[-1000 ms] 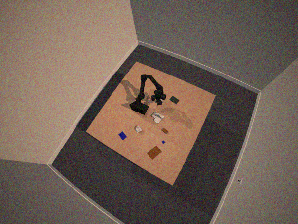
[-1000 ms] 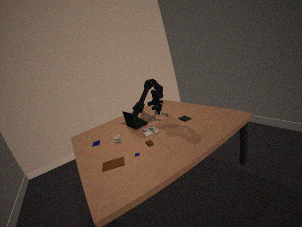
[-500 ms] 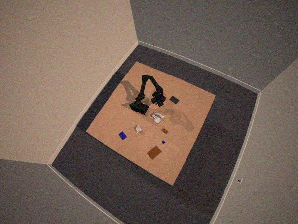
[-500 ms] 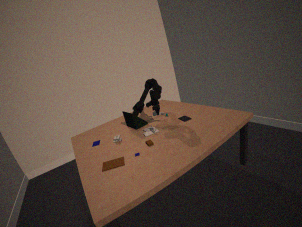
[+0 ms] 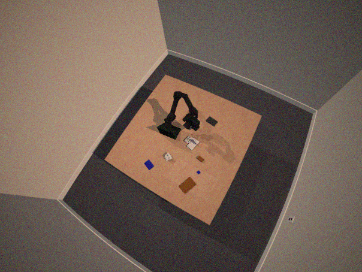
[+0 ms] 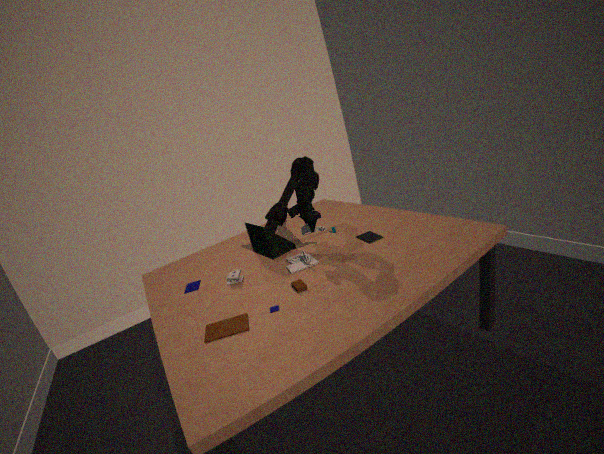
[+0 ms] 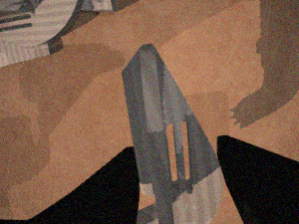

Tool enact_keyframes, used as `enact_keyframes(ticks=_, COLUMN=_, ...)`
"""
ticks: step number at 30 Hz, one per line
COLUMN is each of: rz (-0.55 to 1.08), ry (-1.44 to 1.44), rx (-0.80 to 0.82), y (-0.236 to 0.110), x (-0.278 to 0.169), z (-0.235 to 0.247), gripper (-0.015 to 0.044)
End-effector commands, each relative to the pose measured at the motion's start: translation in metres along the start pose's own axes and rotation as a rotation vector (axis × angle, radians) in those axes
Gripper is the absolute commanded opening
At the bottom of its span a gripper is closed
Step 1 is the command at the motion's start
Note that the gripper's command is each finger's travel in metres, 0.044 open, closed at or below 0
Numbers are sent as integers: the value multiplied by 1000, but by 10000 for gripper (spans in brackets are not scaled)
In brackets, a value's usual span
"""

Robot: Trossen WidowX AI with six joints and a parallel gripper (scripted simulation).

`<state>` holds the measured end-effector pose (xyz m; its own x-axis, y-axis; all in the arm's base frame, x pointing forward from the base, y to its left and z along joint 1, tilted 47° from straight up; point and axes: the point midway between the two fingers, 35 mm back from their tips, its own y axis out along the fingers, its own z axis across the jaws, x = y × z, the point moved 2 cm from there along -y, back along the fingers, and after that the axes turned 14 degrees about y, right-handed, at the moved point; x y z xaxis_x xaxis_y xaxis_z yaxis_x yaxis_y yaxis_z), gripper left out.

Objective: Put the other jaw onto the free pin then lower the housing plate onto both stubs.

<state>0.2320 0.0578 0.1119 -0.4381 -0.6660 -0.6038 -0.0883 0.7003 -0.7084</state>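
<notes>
My gripper (image 5: 189, 128) (image 6: 311, 228) (image 7: 177, 151) is shut on a grey, pointed jaw (image 7: 151, 99) with two slots, held above the table; its tip points up in the wrist view. The white base (image 5: 192, 146) (image 6: 295, 267) (image 7: 22, 56) lies on the table in front of the arm, apart from the held jaw. A grey part on it looks like the other jaw (image 6: 302, 258). The pins cannot be made out. A small white piece (image 5: 168, 156) (image 6: 235, 277), seemingly the housing plate, sits apart from the base.
A dark pad (image 5: 211, 121) (image 6: 369, 237) lies beyond the gripper. Also on the table are a small brown block (image 5: 200, 159) (image 6: 299, 286), a large brown block (image 5: 187, 185) (image 6: 227, 328), two blue pieces (image 5: 148, 165) (image 5: 198, 172) and a small teal thing (image 6: 333, 230).
</notes>
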Motion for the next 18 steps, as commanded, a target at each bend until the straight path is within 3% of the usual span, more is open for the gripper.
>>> enact_keyframes(ticks=1, rz=-8, ry=-82, rx=0, y=1, x=8, z=5, gripper=134)
enact_keyframes(ticks=18, rz=-15, ry=-453, rx=1, y=0, x=37, z=23, gripper=134)
